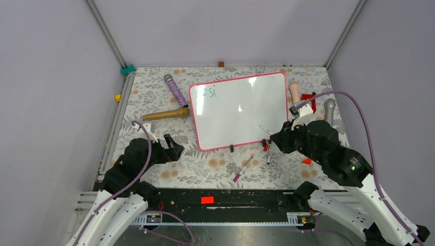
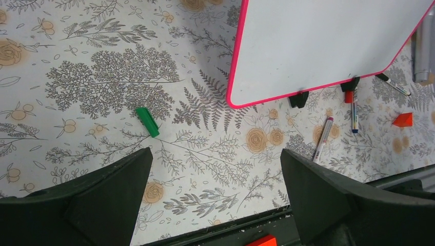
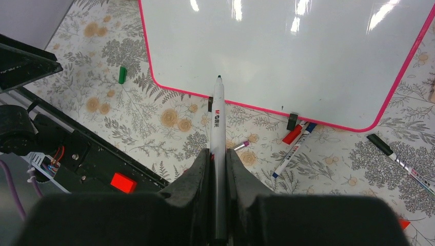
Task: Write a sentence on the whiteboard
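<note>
- Whiteboard (image 1: 238, 110) lies far and central on the table (image 1: 154, 102), green marks (image 1: 206, 93) in its far left corner.
- Right gripper (image 3: 218, 156) clamps 1 marker (image 3: 217, 113), tip above the board's near edge; left gripper (image 2: 215, 154) gapes wide, empty.
- We fear a hard press could slide the unheld board or twist the marker.

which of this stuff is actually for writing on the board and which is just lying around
For the job:
- whiteboard
- uncapped marker, held in the right gripper

Lying about:
- green cap
- pink-capped marker
- orange block
- purple microphone
- gold microphone
- silver microphone
</note>
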Controlling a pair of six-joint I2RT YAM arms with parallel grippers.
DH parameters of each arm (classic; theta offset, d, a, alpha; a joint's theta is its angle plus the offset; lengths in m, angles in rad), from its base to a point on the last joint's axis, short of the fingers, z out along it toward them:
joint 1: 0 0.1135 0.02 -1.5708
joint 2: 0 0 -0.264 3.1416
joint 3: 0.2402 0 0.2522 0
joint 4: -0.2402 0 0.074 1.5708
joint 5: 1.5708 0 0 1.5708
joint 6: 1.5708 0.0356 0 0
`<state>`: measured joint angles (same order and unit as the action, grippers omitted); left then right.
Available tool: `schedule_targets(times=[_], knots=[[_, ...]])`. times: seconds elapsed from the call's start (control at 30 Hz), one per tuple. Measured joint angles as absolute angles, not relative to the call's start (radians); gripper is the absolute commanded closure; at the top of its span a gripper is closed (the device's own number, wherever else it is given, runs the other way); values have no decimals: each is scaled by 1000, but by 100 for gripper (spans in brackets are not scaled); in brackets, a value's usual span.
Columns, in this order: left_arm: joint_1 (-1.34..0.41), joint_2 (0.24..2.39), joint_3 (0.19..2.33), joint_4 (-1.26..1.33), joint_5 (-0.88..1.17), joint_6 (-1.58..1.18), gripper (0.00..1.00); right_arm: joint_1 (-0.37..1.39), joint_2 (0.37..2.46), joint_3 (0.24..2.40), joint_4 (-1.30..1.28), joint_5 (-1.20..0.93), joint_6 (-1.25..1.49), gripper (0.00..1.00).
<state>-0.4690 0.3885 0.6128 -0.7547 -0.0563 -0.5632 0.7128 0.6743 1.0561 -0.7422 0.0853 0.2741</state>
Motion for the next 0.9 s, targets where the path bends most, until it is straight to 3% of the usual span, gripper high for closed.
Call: schedule_targets(times=[0.33, 0.57, 0.9], knots=[[-523, 504, 599, -691, -90, -564, 1, 713, 719, 1042, -750, 86, 273, 100], [-617, 567, 407, -490, -88, -645, 1, 713, 755, 1043, -748, 87, 262, 100], [-620, 651, 515, -410, -132, -609, 1, 713, 807, 1003, -626, 97, 328, 100]])
